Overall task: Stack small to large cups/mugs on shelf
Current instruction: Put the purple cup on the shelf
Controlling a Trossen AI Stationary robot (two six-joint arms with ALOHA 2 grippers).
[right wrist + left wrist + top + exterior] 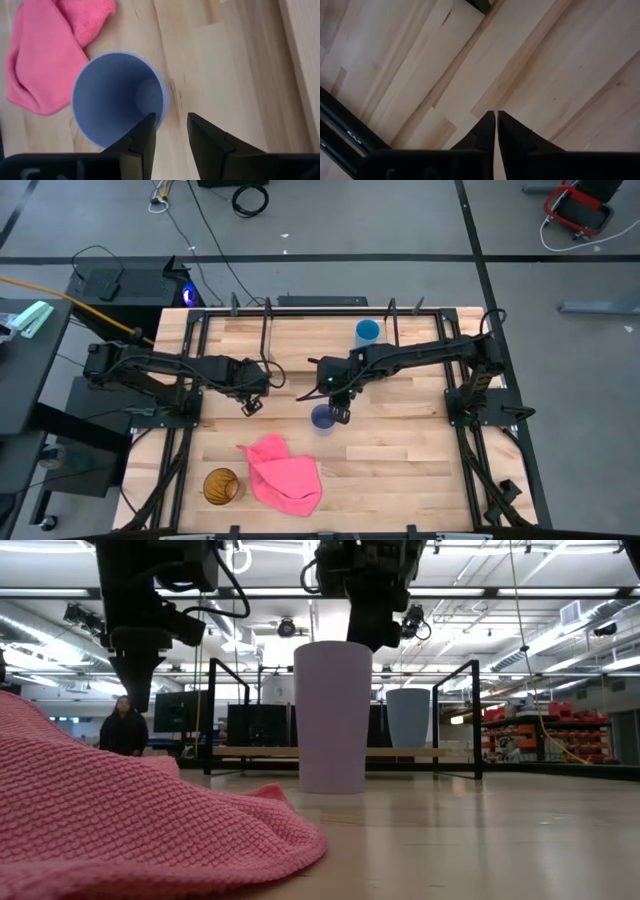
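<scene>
Right gripper lined up over the lavender cup's rim

The right gripper (170, 131) hangs parted, one finger above the rim of the upright lavender handleless cup (322, 419) mid-desk, apparently for a rim pinch; it grips nothing. The small bright blue cup (367, 332) stands on the low black-legged shelf (340, 752). The translucent amber-brown cup (222, 485) waits beside a crumpled pink cloth (285, 473). The left gripper (496, 131) idles, clenched and empty, above bare desk (400, 470).

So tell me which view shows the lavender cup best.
The low view: the lavender cup stands upright in full profile. The right wrist view looks into its mouth, the high view shows it small beneath the right gripper, the left wrist view nothing.
</scene>
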